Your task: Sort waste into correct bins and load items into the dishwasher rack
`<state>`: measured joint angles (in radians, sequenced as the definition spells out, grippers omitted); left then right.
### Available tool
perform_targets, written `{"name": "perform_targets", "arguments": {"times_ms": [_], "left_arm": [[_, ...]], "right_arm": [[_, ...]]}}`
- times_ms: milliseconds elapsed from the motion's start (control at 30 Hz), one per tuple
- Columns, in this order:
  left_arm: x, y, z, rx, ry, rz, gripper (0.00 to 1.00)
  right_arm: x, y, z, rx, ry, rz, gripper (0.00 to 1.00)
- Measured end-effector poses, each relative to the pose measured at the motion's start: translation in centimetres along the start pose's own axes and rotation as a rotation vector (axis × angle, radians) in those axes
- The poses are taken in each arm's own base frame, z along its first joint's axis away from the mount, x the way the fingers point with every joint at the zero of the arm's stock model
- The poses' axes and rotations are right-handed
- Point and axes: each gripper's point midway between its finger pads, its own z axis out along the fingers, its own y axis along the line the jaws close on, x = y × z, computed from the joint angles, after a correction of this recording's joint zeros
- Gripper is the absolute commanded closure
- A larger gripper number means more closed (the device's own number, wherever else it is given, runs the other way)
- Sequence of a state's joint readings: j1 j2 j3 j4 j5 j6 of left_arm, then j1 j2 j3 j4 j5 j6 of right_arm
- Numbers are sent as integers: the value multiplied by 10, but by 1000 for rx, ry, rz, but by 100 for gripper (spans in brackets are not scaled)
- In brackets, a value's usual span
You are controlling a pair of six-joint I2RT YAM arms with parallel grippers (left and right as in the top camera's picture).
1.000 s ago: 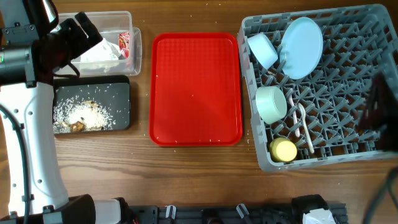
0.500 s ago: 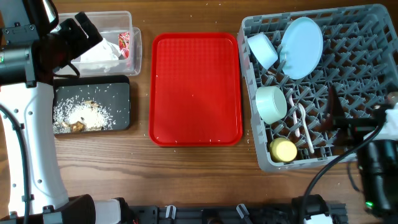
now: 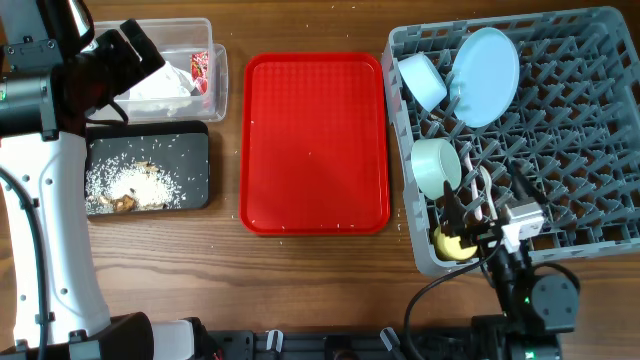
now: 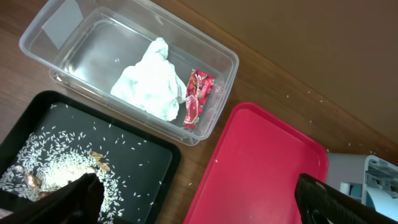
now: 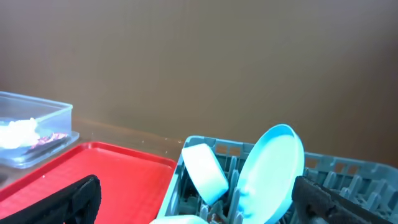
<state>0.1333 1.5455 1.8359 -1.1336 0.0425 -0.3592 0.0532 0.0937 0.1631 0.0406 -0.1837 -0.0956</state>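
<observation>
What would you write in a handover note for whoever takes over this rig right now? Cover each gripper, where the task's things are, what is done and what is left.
Left gripper: open, empty, above the clear tub.
Right gripper: open, empty, well above the rack.
Napkin and red wrapper lie in the clear tub; rice with scraps is on the black tray.
Plate, blue bowl, green bowl, yellow cup and white utensils sit in the rack.
Done: apparently all sorting and loading.
Left: probably only pulling both arms clear.
</observation>
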Motion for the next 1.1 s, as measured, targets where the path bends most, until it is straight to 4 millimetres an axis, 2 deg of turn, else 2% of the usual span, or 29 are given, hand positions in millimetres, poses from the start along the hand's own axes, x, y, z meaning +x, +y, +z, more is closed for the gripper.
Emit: {"name": "perform_targets", "arguments": {"times_ms": [133,300,333,1100], "left_arm": [[0,0,0,0,0,0,0],[0,0,0,0,0,0,0],[0,0,0,0,0,0,0],[0,0,0,0,0,0,0]], "right_arm": [[18,2,-3,0,-7,-2,0],[63,13,-1,-49,95,20,0],[66,14,-2,-55,103,22,0],[64,15,-2,-62,97,21,0]]}}
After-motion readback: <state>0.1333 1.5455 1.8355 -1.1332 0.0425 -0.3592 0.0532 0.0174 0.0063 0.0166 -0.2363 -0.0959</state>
